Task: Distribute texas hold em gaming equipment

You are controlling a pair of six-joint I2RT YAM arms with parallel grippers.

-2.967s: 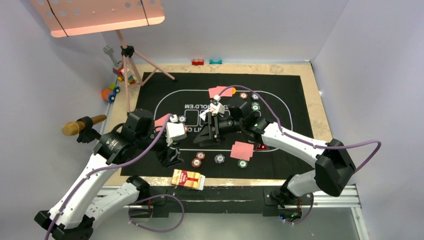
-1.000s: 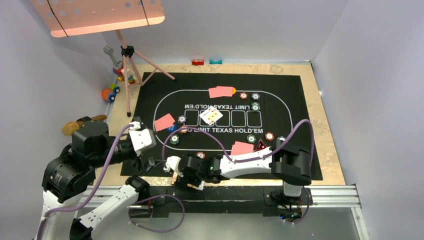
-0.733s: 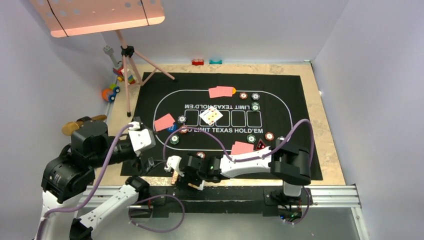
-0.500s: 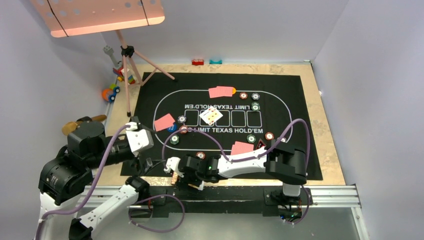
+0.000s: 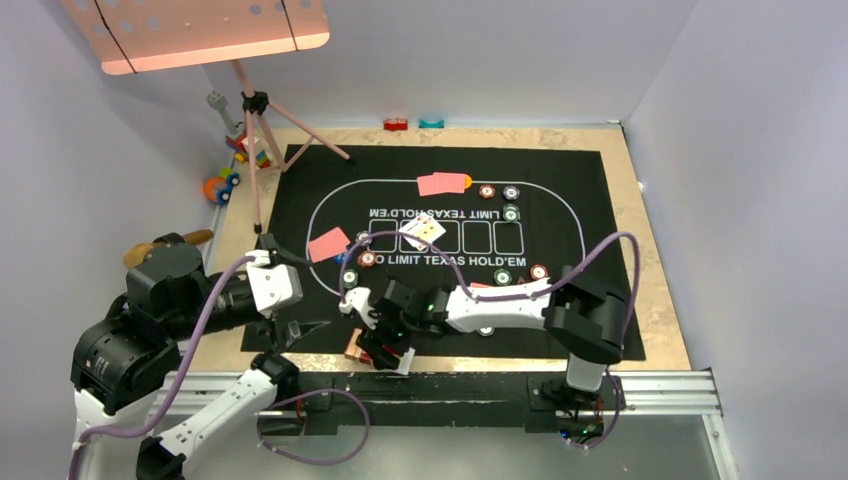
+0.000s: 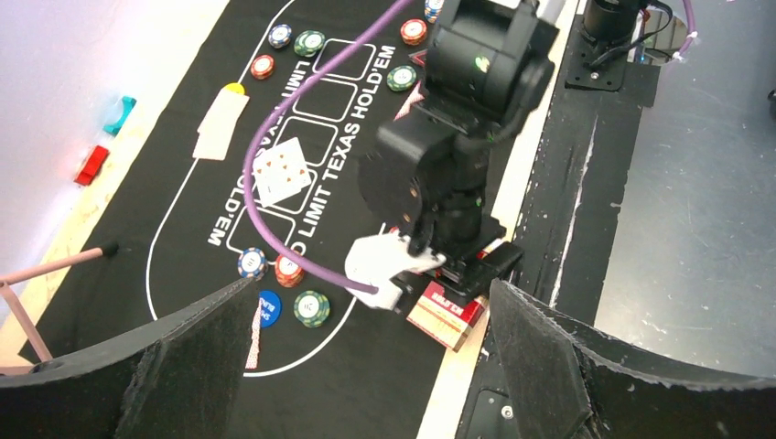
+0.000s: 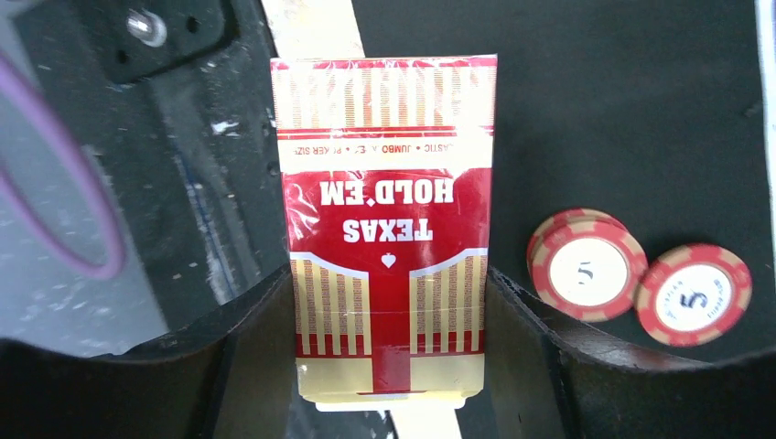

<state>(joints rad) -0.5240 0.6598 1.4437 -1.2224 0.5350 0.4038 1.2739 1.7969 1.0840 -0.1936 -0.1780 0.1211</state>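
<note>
Right gripper [image 7: 389, 366] straddles the red-and-gold Texas Hold'em card box [image 7: 386, 229] at the black felt mat's [image 5: 600, 200] near edge, fingers flanking its sides; contact unclear, so can't tell if it's pinching. Two red chips [image 7: 586, 272] lie beside. Left gripper [image 6: 366, 366] spread wide, empty

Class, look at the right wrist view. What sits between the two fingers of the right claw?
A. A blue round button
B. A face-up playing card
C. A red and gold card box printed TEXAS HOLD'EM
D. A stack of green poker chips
C: in the right wrist view the card box lies lengthwise between the fingers of the right claw, with two red chips off to the side.
</note>
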